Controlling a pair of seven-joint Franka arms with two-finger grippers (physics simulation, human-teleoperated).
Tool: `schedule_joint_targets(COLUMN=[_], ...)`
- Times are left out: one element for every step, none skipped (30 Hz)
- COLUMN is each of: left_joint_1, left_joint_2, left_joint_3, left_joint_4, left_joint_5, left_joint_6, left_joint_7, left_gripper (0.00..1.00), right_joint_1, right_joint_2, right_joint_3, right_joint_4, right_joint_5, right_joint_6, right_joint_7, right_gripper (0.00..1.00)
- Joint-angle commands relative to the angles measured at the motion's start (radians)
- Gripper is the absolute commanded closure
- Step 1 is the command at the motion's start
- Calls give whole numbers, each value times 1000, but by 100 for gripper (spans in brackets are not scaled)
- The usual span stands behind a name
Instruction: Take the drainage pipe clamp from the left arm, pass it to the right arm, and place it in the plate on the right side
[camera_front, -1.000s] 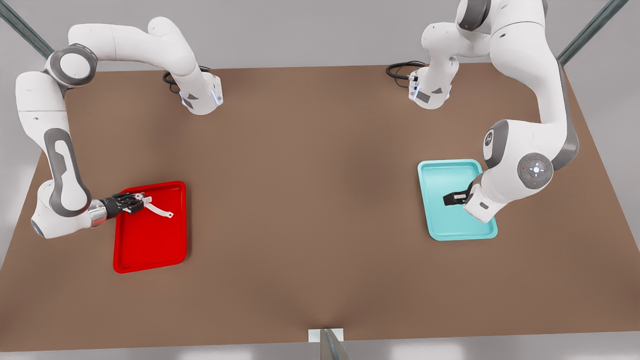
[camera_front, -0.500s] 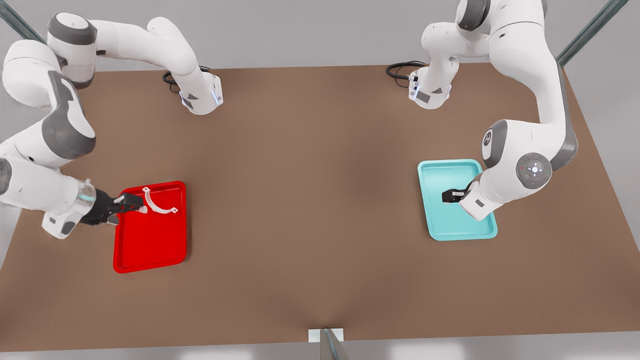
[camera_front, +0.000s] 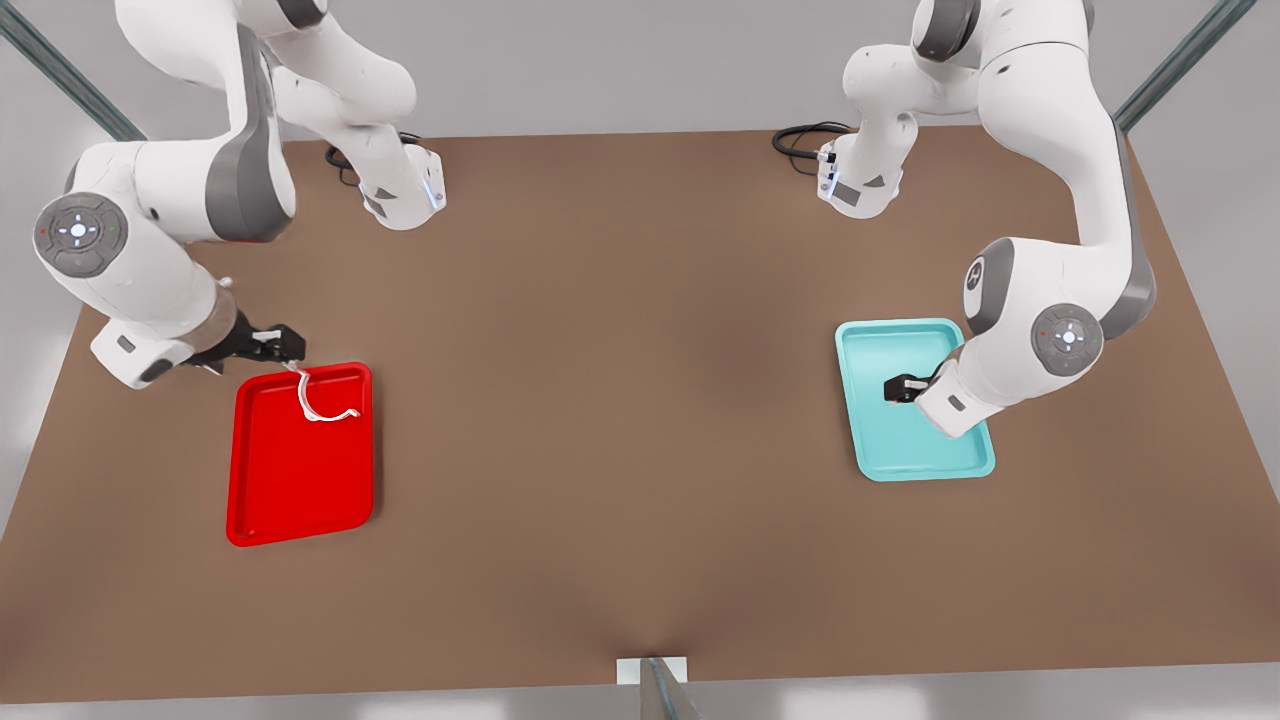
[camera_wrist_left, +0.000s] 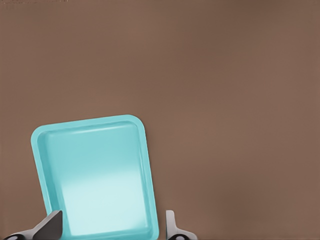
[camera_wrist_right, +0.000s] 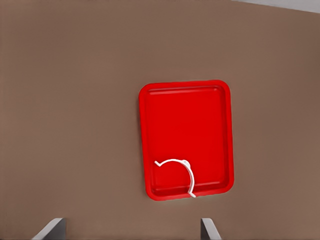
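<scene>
The drainage pipe clamp (camera_front: 308, 405), a thin white half-ring, lies inside the red plate (camera_front: 300, 480) at its far end, one foot by the rim. In the right wrist view the clamp (camera_wrist_right: 175, 160) rests in the plate (camera_wrist_right: 185, 120). My right gripper (camera_front: 285, 345) hovers just beyond the plate's far rim at the front view's left, open and holding nothing; its fingers spread wide in the right wrist view (camera_wrist_right: 131, 227). At the front view's right, my left gripper (camera_front: 895, 388) waits open over the teal tray (camera_front: 880, 350), its fingers apart (camera_wrist_left: 111, 225).
The teal tray (camera_wrist_left: 95, 170) has nothing in it. Both arm bases and black cables stand at the table's far edge. A small metal bracket (camera_front: 652, 672) sits at the near edge. Bare brown tabletop lies between the two trays.
My right gripper let go of the clamp, which now lies in the red plate. It then drew back past the plate's far rim as its arm swung up. The left gripper barely moved.
</scene>
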Motion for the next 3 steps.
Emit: schedule_joint_targets(left_joint_1=[0, -8, -9], left_joint_2=[-3, -3, -3], left_joint_3=[0, 0, 0], left_joint_4=[3, 3, 9], left_joint_5=[7, 7, 7], left_joint_6=[-1, -1, -1], left_joint_7=[50, 48, 48], left_gripper=[0, 0, 0], right_joint_1=[-15, -15, -6], right_joint_2=[33, 35, 35], right_joint_3=[21, 18, 21], right_joint_4=[48, 48, 48], right_joint_5=[52, 54, 52], right_joint_6=[-13, -13, -13], right_joint_7=[-109, -95, -63], right_gripper=[0, 0, 0])
